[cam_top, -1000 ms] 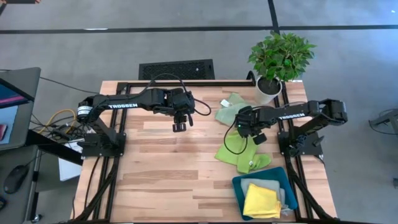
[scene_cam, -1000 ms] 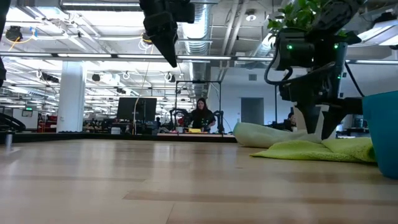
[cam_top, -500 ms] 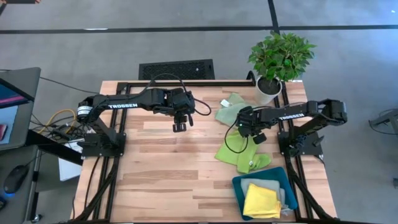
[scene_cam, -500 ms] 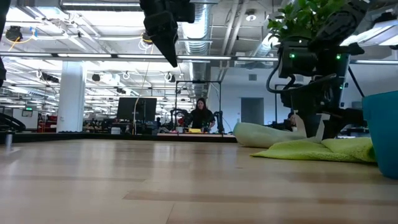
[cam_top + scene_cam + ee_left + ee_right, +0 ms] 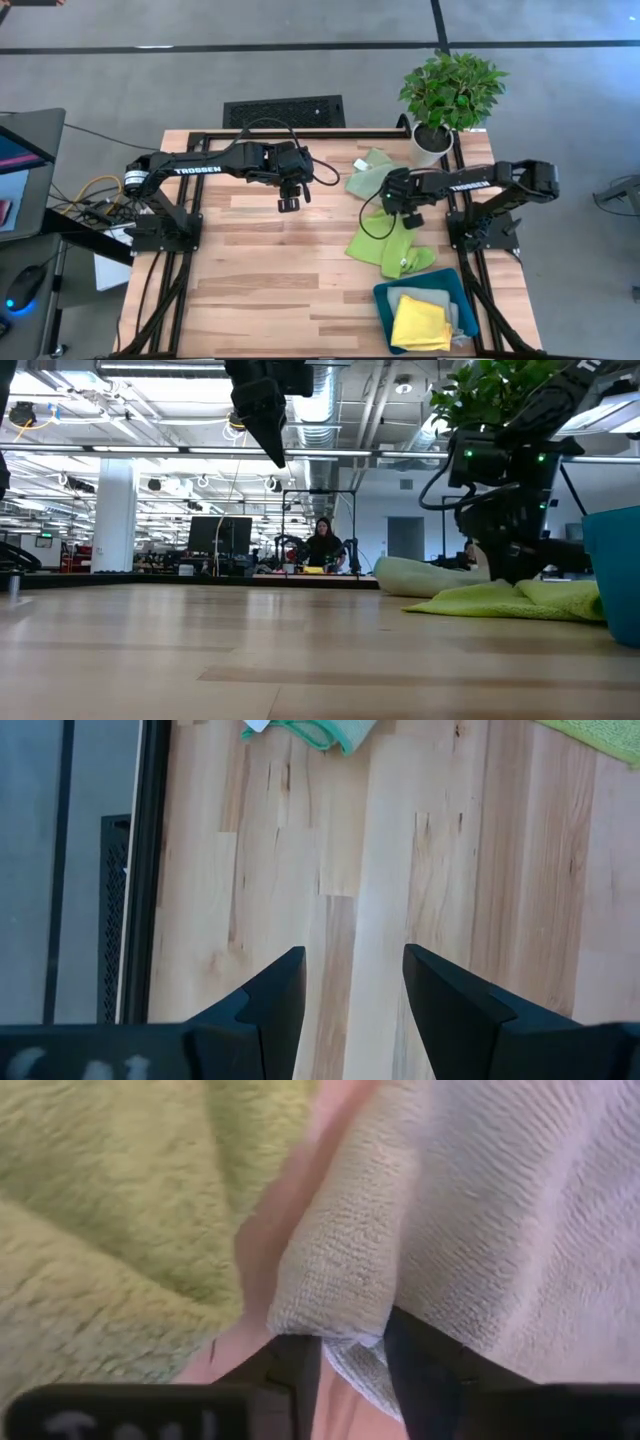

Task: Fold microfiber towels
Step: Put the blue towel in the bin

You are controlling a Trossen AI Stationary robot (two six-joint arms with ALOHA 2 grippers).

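A sage green towel (image 5: 372, 172) lies crumpled at the table's far right. A lime green towel (image 5: 385, 245) lies spread just nearer. My right gripper (image 5: 393, 205) is low between the two, pointing steeply down, closing on the sage towel's near corner. In the right wrist view the lime towel (image 5: 110, 1210) lies beside that corner. My left gripper (image 5: 288, 204) hangs open, high over the table's middle, with bare wood between its fingers (image 5: 280, 990). A yellow towel (image 5: 420, 325) lies in a teal tray (image 5: 385, 300). My right gripper has the sage towel's hemmed corner (image 5: 345, 1335) between its two fingers (image 5: 420, 1365), coming from above and pointing steeply down. The corner is curled over, so more than one layer seems to lie between the fingers. The rest of the towel lies slack on the table.
A potted plant (image 5: 450, 90) stands at the far right corner, close behind the sage towel. The teal tray sits at the near right corner, with a paler cloth (image 5: 428, 297) under the yellow towel. Bare wood covers the table's left and middle.
My right gripper has sunk toward the table at the sage towel's near edge, shifting slightly toward the far edge and rolling a little. The towels lie as before.
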